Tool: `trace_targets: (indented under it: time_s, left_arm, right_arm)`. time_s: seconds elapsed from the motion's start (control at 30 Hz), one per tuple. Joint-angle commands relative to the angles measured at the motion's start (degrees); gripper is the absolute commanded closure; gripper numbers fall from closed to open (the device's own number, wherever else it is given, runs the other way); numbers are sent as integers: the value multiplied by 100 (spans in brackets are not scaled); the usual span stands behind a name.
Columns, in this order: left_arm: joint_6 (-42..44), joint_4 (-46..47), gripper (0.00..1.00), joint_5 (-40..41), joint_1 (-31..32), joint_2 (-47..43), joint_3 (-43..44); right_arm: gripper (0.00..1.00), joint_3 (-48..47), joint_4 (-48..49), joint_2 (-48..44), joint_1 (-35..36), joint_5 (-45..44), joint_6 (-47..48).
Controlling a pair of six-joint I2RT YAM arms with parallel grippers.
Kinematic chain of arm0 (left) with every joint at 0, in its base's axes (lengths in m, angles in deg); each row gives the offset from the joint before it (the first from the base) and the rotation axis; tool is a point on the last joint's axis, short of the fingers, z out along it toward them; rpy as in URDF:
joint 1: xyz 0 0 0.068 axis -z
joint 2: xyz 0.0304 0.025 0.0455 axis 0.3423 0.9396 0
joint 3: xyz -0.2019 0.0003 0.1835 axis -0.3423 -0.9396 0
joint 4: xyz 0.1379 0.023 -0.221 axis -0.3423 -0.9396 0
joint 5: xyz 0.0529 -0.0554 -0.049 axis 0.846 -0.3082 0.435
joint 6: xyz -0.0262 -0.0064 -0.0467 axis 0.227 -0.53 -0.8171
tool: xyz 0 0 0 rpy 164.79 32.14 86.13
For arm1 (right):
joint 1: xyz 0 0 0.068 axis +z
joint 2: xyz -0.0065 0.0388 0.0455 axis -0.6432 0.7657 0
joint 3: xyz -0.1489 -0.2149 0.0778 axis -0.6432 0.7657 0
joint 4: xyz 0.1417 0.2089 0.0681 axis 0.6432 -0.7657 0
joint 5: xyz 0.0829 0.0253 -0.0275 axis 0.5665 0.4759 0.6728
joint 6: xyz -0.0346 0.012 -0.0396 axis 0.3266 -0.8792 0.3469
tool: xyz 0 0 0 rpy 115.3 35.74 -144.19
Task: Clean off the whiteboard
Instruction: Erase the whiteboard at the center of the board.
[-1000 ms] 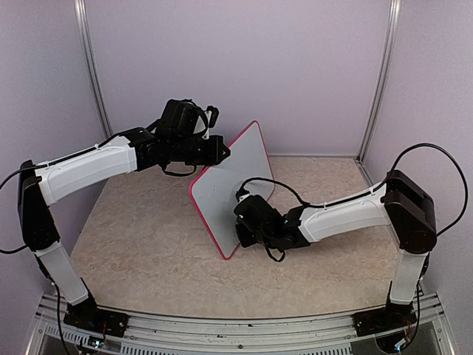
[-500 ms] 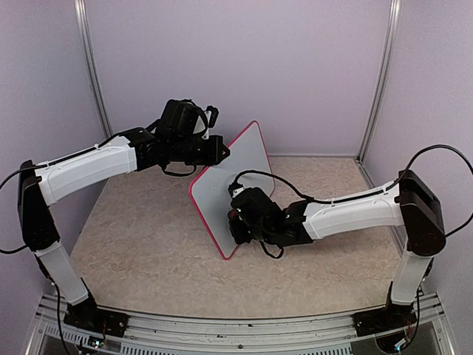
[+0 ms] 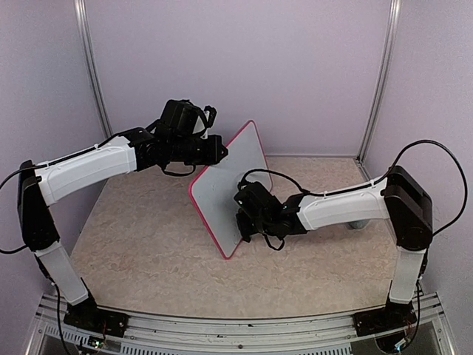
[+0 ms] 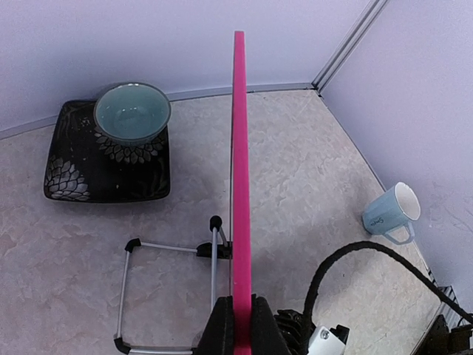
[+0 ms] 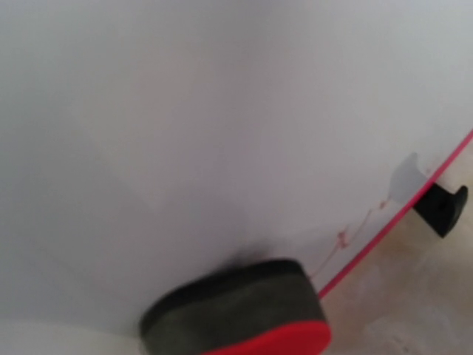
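Observation:
The whiteboard [image 3: 230,183], white with a pink-red frame, stands tilted on the table. My left gripper [image 3: 219,151] is shut on its upper edge. In the left wrist view the pink frame [image 4: 239,148] runs edge-on between my closed fingers [image 4: 222,329]. My right gripper [image 3: 244,220] is shut on a red-backed eraser with a dark felt face [image 5: 240,307]. The felt is pressed against the lower part of the board face [image 5: 185,111]. Faint reddish marks [image 5: 346,238] show by the frame near the eraser. No dark writing shows.
A black patterned plate [image 4: 66,177] holding a teal bowl [image 4: 133,111] lies behind the board. A wire stand [image 4: 170,288] lies behind the board's foot. A light blue mug [image 4: 392,213] stands at the right near the wall. The board's black foot [image 5: 442,207] rests on the table.
My right gripper slid the eraser left across the lower board, then back right and slightly up. The right elbow swung out and returned. The left arm and board stayed still.

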Motion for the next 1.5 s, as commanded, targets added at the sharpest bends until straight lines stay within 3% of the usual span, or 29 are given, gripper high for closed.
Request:
trace_targets:
  time_s: [0.0,0.4,0.8,1.07,1.47]
  left_arm:
    - [-170,-584,100,-449,259,236,-281]
    - [-217,-528,100,-398,251,237,-309]
    - [-260,-507,100,-401,251,241,-293]
    - [-277,-429,100,-405,251,190,-361]
    - [-283,-432,100,-399,251,181,-382]
  right_arm:
    - [87,-237,752,156,-6,504,89]
    - [87,262,1423,-625,741,718,390]
    - [86,77,300,337,736,485,-1376]
    - [86,160,291,359,612,580,-1584]
    - [86,-8,734,-663,546,533,-1307]
